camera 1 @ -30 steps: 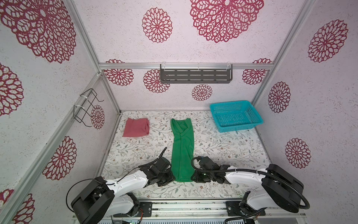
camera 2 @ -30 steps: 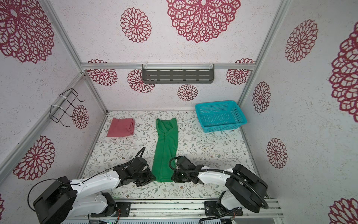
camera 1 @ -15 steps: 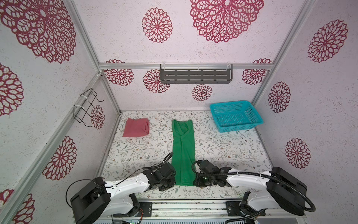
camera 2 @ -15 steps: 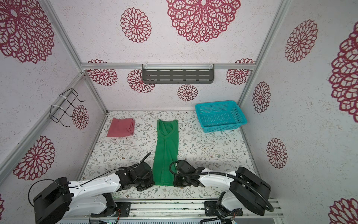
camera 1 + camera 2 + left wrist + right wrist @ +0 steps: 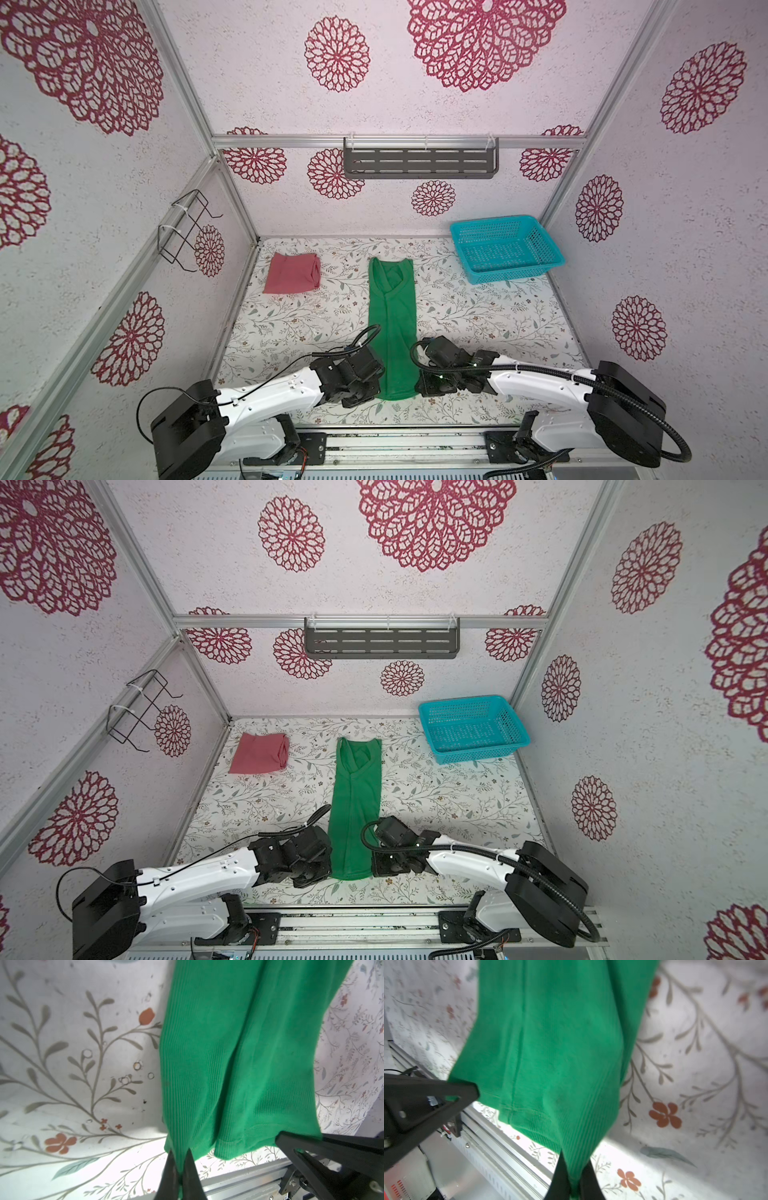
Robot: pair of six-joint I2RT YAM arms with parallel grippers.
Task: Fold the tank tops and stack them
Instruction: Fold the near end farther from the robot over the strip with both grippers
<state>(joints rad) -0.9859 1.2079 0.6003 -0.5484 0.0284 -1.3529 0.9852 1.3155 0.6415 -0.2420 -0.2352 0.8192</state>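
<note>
A bright green tank top [image 5: 392, 324] [image 5: 355, 804] lies folded into a long narrow strip down the middle of the table, neckline at the far end. My left gripper [image 5: 379, 387] [image 5: 179, 1153] is shut on the near left corner of its hem. My right gripper [image 5: 418, 386] [image 5: 574, 1159] is shut on the near right corner. The hem [image 5: 239, 1142] hangs slightly off the table between them. A dusty pink tank top [image 5: 293, 273] [image 5: 259, 754] lies folded in a small square at the far left.
A turquoise mesh basket [image 5: 511, 276] [image 5: 478, 756] stands empty at the far right corner. A grey shelf [image 5: 419, 162] hangs on the back wall and a wire rack [image 5: 185, 228] on the left wall. The metal rail [image 5: 249, 1176] runs along the near edge of the table.
Both grippers slid toward the near edge and closed on the hem's two corners. The green tank top shifted slightly nearer with them.
</note>
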